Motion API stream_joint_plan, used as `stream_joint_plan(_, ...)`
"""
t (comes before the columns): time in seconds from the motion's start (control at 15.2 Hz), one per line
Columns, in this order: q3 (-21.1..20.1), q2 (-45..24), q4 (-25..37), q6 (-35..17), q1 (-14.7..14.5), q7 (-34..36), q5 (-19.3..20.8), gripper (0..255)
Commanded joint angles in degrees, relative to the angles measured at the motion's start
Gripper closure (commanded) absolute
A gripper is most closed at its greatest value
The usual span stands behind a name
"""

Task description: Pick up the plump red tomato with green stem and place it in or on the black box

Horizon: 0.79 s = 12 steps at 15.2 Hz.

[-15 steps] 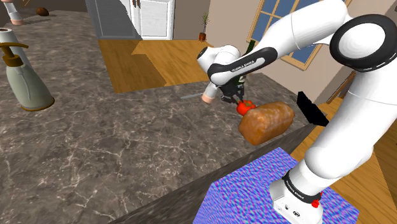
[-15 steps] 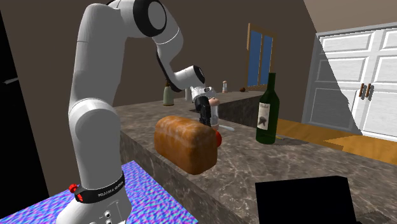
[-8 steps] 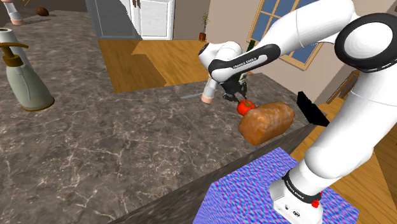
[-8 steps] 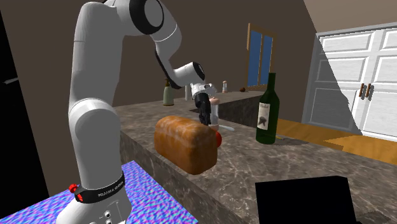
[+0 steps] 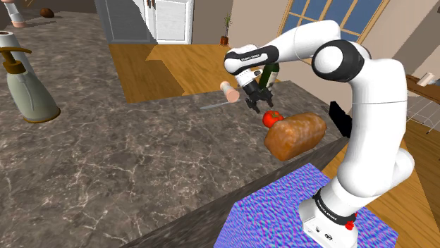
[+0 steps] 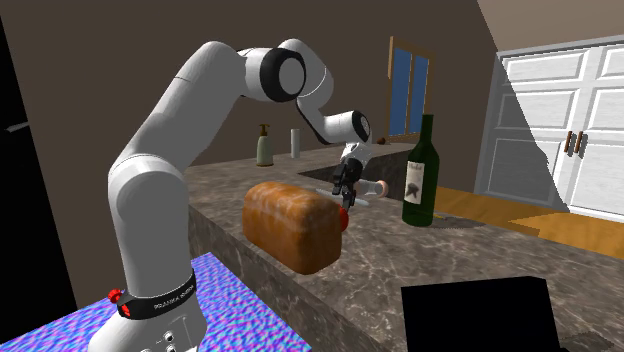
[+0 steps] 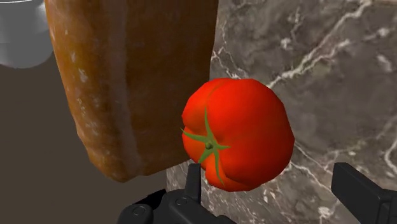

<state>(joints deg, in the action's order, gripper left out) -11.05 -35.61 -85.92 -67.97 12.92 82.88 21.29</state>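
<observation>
Tool (image 5: pixel 255 106), spread apart, risen slightly above tomato (image 5: pixel 272 118); bread loaf (image 5: pixel 296 135) just beside tomato, wine bottle (image 6: pixel 418 175) near.

Dark marble counter (image 5: pixel 127 162), wood floor (image 5: pixel 151 70), white doors (image 6: pixel 560 130).

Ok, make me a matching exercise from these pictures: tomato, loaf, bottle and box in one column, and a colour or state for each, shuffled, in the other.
Things:
1. tomato
2. loaf
3. bottle
4. box

Descriptions:
A. dark green, standing upright
B. plain black
C. red, just ahead of the open pincer
D. brown, lying on the counter

Pairs: 1-C, 2-D, 3-A, 4-B
</observation>
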Motion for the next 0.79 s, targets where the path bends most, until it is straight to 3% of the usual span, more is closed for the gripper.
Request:
stream_joint_plan(0.0, 0.21, 0.81, -2.42, -1.31, 0.58, 0.78, -0.37, 0)
stream_joint_plan(0.2, 0.24, 2.61, -7.12, -4.22, 1.43, 1.13, -0.35, 0)
stream_joint_plan(0.73, 0.24, 2.6, -7.09, -4.21, 1.42, 1.13, -0.35, 0)
